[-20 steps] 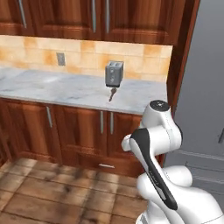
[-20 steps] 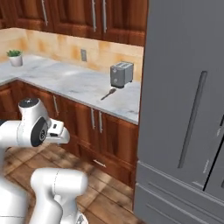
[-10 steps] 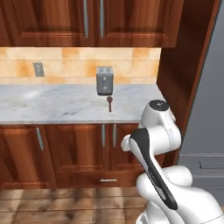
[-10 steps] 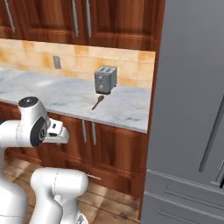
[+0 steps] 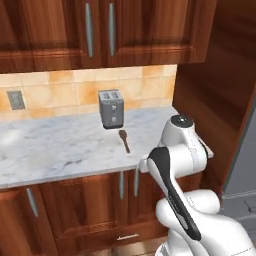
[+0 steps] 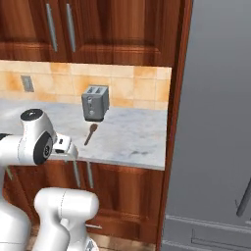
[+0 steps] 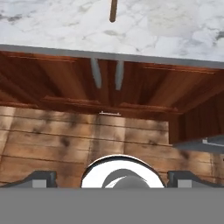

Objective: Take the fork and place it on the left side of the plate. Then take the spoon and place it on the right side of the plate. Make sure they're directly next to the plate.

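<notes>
Hand view puts you looking down past the tool (image 7: 112,181), whose two tips sit far apart at the bottom corners with nothing between them. Below it is wooden floor (image 7: 65,140), then the cabinet doors (image 7: 52,74) with their two grey handles (image 7: 106,73), and at the top the marble counter (image 7: 175,30) with the tip of a brown handle poking in.

That handle belongs to the spoon (image 5: 124,140), which lies flat on the counter just in front of the toaster (image 5: 111,108), bowl toward the toaster and handle pointing out toward the counter's edge. You will likely find it light and stiff, and not fragile; being wooden, it should be less slippery than metal. It lies low on the stone, so I would take it across the straight handle near the middle, pinching across its narrow width, rather than at the rounded bowl, where it could tip or roll out.

Your arm (image 5: 172,175) is folded up tight in front of the cabinets, elbow high, hand tucked low and facing down, well short of the counter top. From the right base view the spoon (image 6: 90,134) sits beyond and above the hand.

I cannot see the fork or the plate from here.
</notes>
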Tool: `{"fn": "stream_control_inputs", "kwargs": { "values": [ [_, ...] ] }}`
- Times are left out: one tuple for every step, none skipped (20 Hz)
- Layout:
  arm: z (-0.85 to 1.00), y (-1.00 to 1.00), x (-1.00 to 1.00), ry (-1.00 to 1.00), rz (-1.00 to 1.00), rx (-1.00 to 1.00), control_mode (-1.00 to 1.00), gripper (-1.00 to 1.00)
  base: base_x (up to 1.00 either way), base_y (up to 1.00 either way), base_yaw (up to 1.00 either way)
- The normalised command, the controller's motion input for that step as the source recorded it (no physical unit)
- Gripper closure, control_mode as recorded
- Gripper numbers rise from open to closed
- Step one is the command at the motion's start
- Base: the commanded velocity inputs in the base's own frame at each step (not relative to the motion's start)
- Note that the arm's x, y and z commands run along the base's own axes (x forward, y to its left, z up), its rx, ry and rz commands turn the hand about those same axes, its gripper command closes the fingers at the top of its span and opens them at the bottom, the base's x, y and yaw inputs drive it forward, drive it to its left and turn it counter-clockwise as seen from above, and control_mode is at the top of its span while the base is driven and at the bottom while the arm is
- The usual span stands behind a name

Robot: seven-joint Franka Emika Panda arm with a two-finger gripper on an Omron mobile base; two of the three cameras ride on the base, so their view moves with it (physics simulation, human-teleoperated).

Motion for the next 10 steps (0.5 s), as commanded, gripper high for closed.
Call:
{"fn": "stream_control_inputs", "kwargs": {
  "values": [
    [0.0, 0.0, 0.0, 0.0, 0.0, 0.0, 1.0, -1.0, 0.83, 0.2, -0.28],
    [0.0, 0.0, 0.0, 0.0, 0.0, 0.0, 1.0, -1.0, 0.83, 0.22, -0.27],
    [0.0, 0.0, 0.0, 0.0, 0.0, 0.0, 1.0, -1.0, 0.79, 0.24, -0.27],
    [0.0, 0.0, 0.0, 0.0, 0.0, 0.0, 1.0, -1.0, 0.68, 0.34, -0.24],
    [0.0, 0.0, 0.0, 0.0, 0.0, 0.0, 1.0, -1.0, 0.42, 0.48, -0.19],
    [0.0, 0.0, 0.0, 0.0, 0.0, 0.0, 1.0, -1.0, 0.36, 0.51, -0.18],
    [0.0, 0.0, 0.0, 0.0, 0.0, 0.0, 1.0, -1.0, 0.35, 0.5, -0.17],
    [0.0, 0.0, 0.0, 0.0, 0.0, 0.0, 1.0, -1.0, 0.32, 0.55, -0.15],
    [0.0, 0.0, 0.0, 0.0, 0.0, 0.0, 1.0, -1.0, 0.27, 0.57, -0.11],
    [0.0, 0.0, 0.0, 0.0, 0.0, 0.0, 1.0, -1.0, 0.31, 0.58, -0.11]
  ]
}}
